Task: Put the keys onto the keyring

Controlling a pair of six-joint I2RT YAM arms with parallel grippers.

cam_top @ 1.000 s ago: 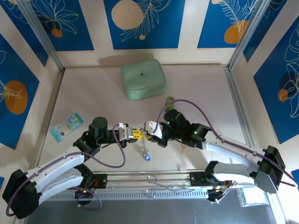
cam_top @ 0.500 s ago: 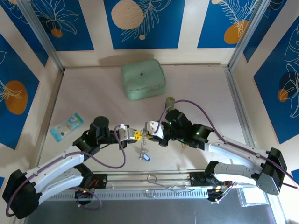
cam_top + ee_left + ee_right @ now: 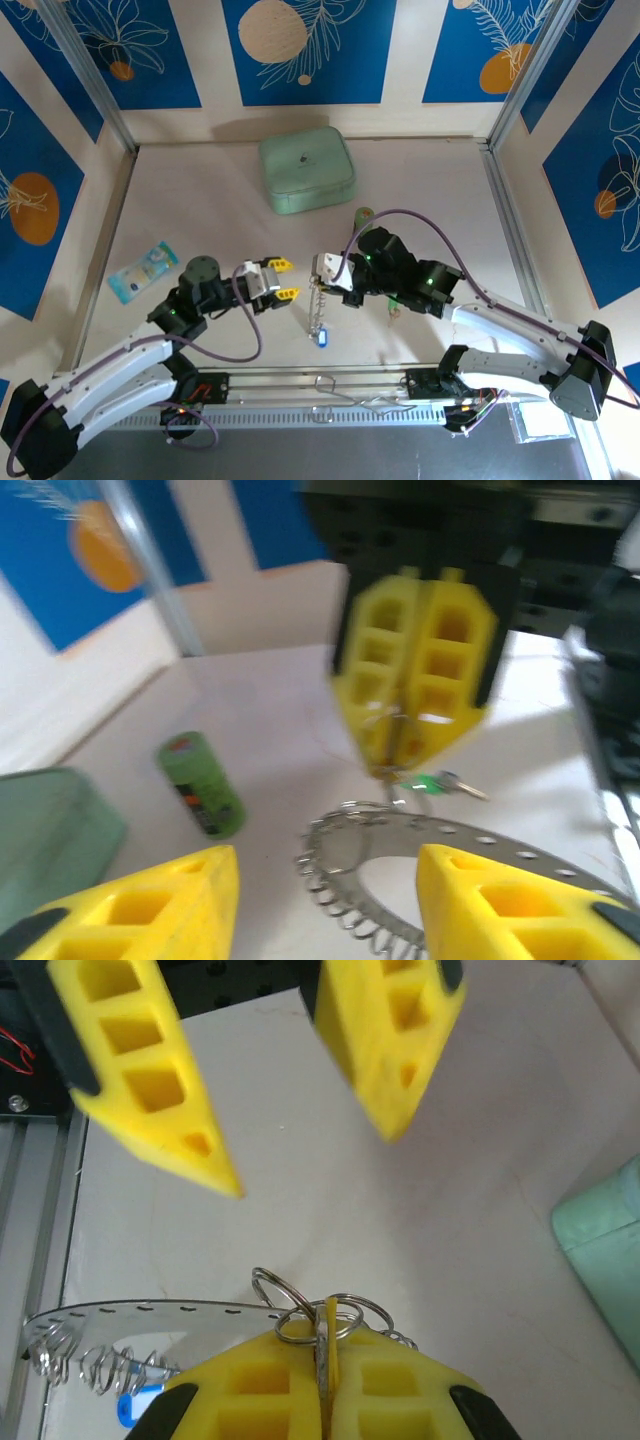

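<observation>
- I read the right gripper as clamped shut on the silvery coiled metal keyring, near table centre.
- The ring trails toward 6 o'clock, with the blue-headed key at its end.
- The left gripper is spread wide and empty, at the ring's 9 o'clock, not touching it.

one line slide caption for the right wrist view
Right gripper shut on the keyring, a blue key beside it, the left gripper open opposite.
</observation>
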